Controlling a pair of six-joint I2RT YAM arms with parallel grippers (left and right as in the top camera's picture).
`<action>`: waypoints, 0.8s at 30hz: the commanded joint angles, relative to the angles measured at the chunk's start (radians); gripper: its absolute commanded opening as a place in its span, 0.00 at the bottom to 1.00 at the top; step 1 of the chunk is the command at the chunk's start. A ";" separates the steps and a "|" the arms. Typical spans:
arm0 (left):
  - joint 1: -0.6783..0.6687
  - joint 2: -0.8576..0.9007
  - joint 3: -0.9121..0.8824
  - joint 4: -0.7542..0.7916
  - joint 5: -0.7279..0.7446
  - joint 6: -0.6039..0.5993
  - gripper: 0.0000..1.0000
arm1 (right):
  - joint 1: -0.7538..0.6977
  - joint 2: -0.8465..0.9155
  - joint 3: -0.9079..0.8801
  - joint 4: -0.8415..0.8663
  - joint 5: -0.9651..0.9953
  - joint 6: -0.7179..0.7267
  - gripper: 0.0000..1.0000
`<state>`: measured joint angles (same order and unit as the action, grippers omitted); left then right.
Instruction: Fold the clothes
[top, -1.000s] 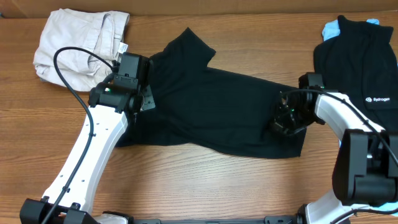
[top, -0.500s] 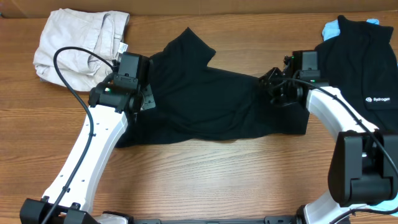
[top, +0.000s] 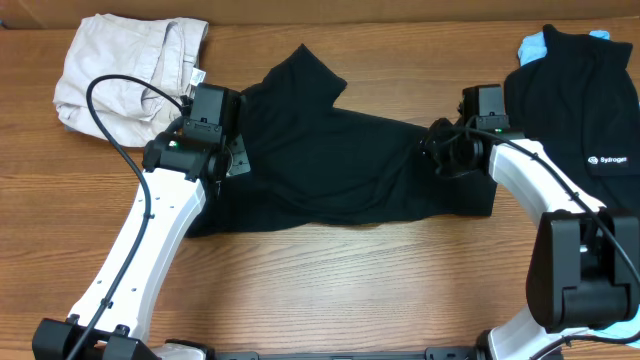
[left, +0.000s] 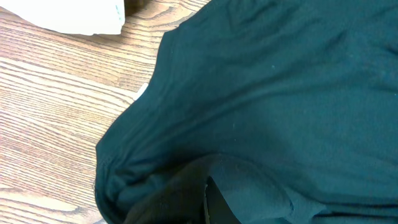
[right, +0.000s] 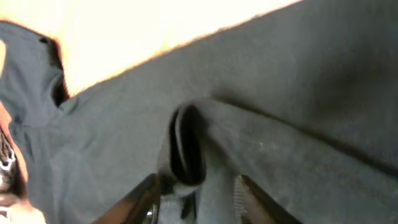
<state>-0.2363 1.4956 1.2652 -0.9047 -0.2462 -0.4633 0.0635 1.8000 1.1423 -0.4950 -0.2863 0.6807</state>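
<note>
Overhead: black T-shirt lies spread across the middle of the table, wrinkled, collar end at the left, 1 sleeve pointing to the far side. Its right end is folded back on itself and ends in a straight edge.

Left gripper sits on the shirt's left edge, clenched on a bunched fold of the cloth. In the left wrist view we see the fabric pulled up into a ridge at the dark finger, with bare wood to the left.

Right gripper is over the shirt's right end, near the far edge. In the right wrist view its 2 fingers stand apart, a loose ridge of black cloth between them. We read it as released, not pinching.

Other clothes:
- Beige trousers are crumpled at the far left, apart from the T-shirt.
- A black shirt with a white logo lies at the far right.
- A light-blue garment pokes out from under the far edge of that logo shirt.
</note>
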 joint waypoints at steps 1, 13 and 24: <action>-0.006 0.010 0.020 0.000 0.004 0.019 0.04 | 0.021 -0.006 -0.015 0.046 0.033 0.000 0.32; -0.006 0.010 0.020 -0.003 0.004 0.019 0.04 | 0.035 0.038 -0.021 0.149 0.048 0.027 0.15; -0.006 0.010 0.020 -0.003 0.004 0.023 0.04 | 0.053 0.097 -0.020 0.156 0.050 0.030 0.14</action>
<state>-0.2363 1.4956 1.2652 -0.9085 -0.2462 -0.4633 0.1261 1.8912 1.1278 -0.3367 -0.2504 0.7071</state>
